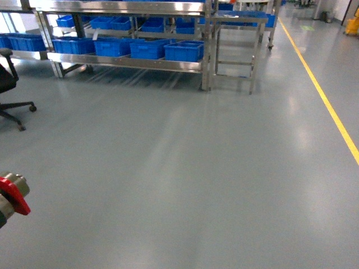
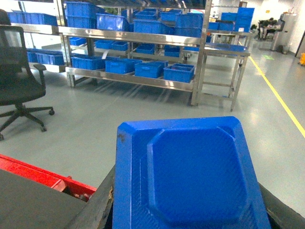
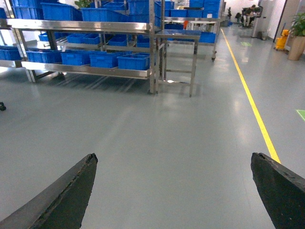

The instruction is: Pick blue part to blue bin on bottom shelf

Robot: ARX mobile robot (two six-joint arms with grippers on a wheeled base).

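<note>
Head view: the bottom shelf [image 1: 126, 63] of the steel rack stands well apart from the robot, across open floor, carrying a row of blue bins [image 1: 184, 51]; a small steel table [image 1: 235, 22] adjoins the rack on its right. Neither gripper shows; only a red fitting [image 1: 14, 193] on the left arm enters at the lower left. Risk, as a judgement: the long approach could jolt the load loose, and the table or an office chair [image 1: 8, 84] at the left edge could obstruct the base.

Left wrist view: the blue part [image 2: 190, 176] fills the foreground, lying between the dark fingers [image 2: 97, 205], whose edges appear at its lower left and lower right. The left gripper appears clamped on the part; contact itself is hidden, so a shallow hold cannot be ruled out.

Right wrist view: the right gripper [image 3: 176, 191] is spread wide and empty, its fingers [image 3: 62, 195] framing bare floor, with the rack far ahead.
</note>
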